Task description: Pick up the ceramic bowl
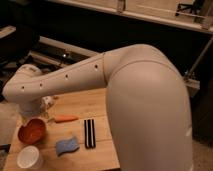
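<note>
i'm on the approach, with the gripper point(34, 114) at the left of the frame over the orange bowl point(32, 131) by the table point(85, 102) edge, its jaws part open, and next i'd judge a straight drop over its rim.

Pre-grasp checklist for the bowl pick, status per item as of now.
1. ceramic bowl in view, upright on the table: ok.
2. gripper positioned at the bowl's far rim: not yet, still on the approach.
3. Gripper contact with the bowl: cannot tell.
4. Bowl inside empty: ok.
5. white cup in front of the bowl, apart from it: ok.
6. carrot-shaped item close on the bowl's right, clearance: cannot tell.
</note>
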